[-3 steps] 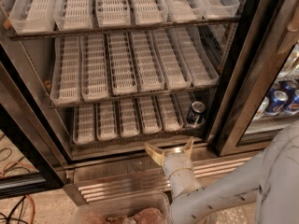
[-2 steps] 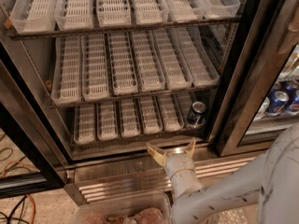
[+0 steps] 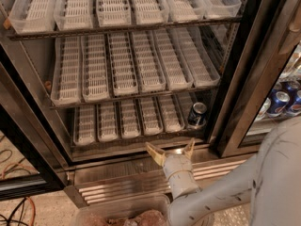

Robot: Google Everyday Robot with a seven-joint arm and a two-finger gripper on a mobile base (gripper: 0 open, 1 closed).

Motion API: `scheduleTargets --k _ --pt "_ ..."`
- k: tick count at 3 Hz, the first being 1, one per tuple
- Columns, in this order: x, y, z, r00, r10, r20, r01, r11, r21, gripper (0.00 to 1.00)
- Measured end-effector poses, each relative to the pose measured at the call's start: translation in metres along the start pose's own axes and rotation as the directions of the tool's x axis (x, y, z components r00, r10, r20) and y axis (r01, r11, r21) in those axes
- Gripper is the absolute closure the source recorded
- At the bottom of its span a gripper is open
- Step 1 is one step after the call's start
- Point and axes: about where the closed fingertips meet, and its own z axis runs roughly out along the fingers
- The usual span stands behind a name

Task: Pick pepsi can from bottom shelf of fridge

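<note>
The pepsi can stands upright at the right end of the bottom shelf of the fridge, in the rightmost lane beside the black door frame. My gripper is in front of the stainless base sill, below and left of the can, clear of it. Its two tan fingers are spread apart with nothing between them. The grey arm comes up from the lower right.
Two higher racks hold rows of white slotted lane trays. A cluster of blue cans sits behind the glass door at right. The steel sill runs along the fridge base. Cables lie on the floor at lower left.
The gripper has stayed almost still in front of the sill; the can has not moved.
</note>
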Motion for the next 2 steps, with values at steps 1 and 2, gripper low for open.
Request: scheduleTargets --k 1,2 --pt "0.001 0.000 0.016 0.997 -0.026 0.066 0.024 0.9994 0.024 0.00" --pt "-0.001 -0.003 0.031 0.989 -0.086 0.123 0.083 0.9959 0.036 0.00"
